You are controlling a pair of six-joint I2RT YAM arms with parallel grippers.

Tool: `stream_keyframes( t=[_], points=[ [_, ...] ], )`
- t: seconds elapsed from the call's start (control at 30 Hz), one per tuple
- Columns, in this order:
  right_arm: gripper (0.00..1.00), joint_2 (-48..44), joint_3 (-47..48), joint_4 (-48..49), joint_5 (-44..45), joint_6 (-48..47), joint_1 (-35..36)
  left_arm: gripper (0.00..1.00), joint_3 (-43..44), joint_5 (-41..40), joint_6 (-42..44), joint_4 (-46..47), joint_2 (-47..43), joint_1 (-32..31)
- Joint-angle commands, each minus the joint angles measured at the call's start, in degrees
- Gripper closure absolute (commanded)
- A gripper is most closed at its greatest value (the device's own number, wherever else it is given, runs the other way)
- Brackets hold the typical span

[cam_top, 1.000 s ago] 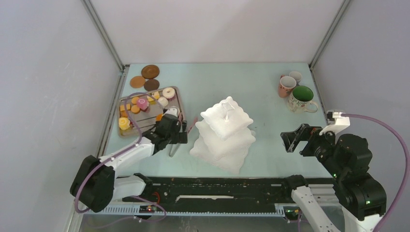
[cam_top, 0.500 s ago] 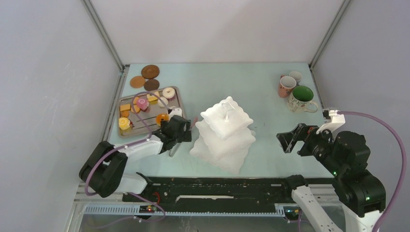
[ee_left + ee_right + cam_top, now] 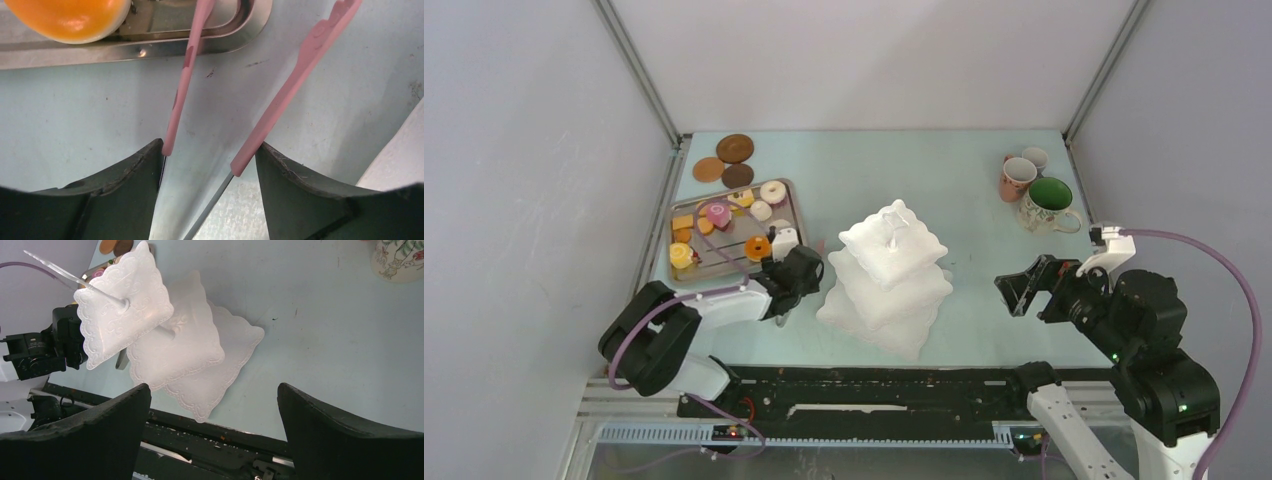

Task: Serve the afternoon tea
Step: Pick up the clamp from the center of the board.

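- Left gripper [image 3: 210,160] down on the table, fingers flanking both arms of the pink tongs [image 3: 295,75]; partly open, firm hold not confirmed.
- Advised: squeeze evenly on both arms, keep tips level, then lift clear of the metal tray [image 3: 789,195] rim.
- Right gripper [image 3: 212,405] wide open, empty.
- White three-tier stand [image 3: 886,280] at table centre; orange biscuit [image 3: 70,17] on tray at 10 o'clock of stand; mugs [image 3: 1034,190] at 2 o'clock.
- No legible writing or brand seen.

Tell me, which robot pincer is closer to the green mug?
The right pincer. It hovers just in front of the green mug, while the left pincer is across the table, beyond the white stand.
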Motion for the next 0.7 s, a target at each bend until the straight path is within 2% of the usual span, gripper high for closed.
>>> stream_keyframes(
  t=[0.0, 0.17, 0.27, 0.33, 0.4, 0.5, 0.67],
  points=[
    [0.0, 1.1, -0.6, 1.6, 0.6, 0.4, 0.2, 0.31, 2.2, -3.5, -10.6, -5.8, -1.1, -1.2],
    [0.0, 1.2, -0.9, 1.8, 0.3, 0.7, 0.2, 0.28, 3.7, -3.8, -13.5, -8.7, 0.1, -1.8],
    [0.0, 1.4, -0.9, 1.7, 0.1, 0.4, 0.2, 0.15, 3.0, -4.5, -11.8, -7.1, 0.3, -1.9],
    [0.0, 1.5, -1.0, 1.4, 0.0, 0.2, 0.3, 0.13, 1.6, -4.6, -10.9, -5.6, -0.3, -2.5],
    [0.0, 1.2, -1.4, 1.4, -0.1, 0.1, 0.2, 0.14, 0.2, -5.1, -10.4, -4.4, -0.9, -3.6],
    [0.0, 0.9, -1.9, 1.6, -0.5, 0.4, 0.2, 0.22, -2.7, -5.1, -9.0, -2.0, -1.9, -4.3],
    [0.0, 0.8, -2.5, 1.3, -1.0, 0.2, 0.2, 0.23, -5.8, -4.7, -4.8, 2.8, -0.5, -4.4]
  ],
)
